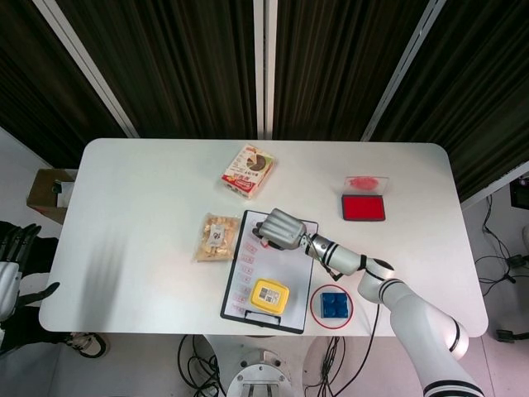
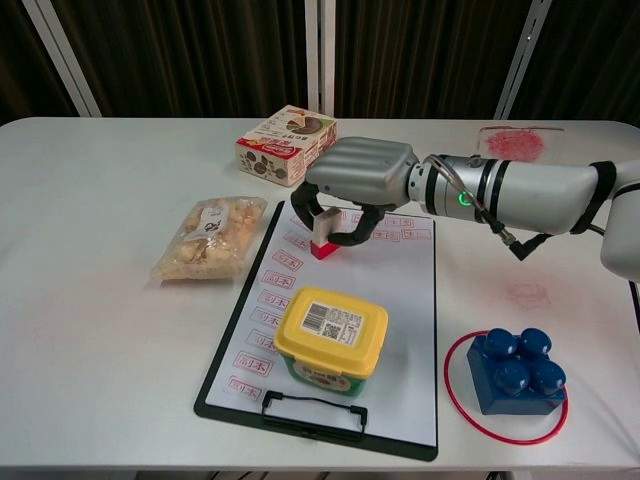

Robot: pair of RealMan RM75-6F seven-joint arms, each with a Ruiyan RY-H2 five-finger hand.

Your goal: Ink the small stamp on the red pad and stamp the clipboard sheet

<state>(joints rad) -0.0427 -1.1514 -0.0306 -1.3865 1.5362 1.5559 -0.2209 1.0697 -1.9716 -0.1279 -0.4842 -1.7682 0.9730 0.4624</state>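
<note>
While the left hand point(image 1: 10, 266) is seen only at the surface's far left edge, it is plainly open and empty. On the clipboard sheet point(image 2: 395, 300), the small stamp point(image 2: 322, 243) is pinched by the right hand point(image 2: 352, 180), its red base apparently touching the paper. The stamp is judged light and rigid, best gripped by its pale upper body. The red pad point(image 1: 364, 208) lies well apart.

White bench point(image 2: 90, 330), bearing: clipboard point(image 2: 395, 345); snack bag point(image 2: 210, 238); printed carton point(image 2: 285, 144); red ink pad point(image 1: 364, 208) with its clear lid point(image 1: 365, 182) beside; red ring point(image 2: 455, 395) around blue block point(image 2: 518, 370).
</note>
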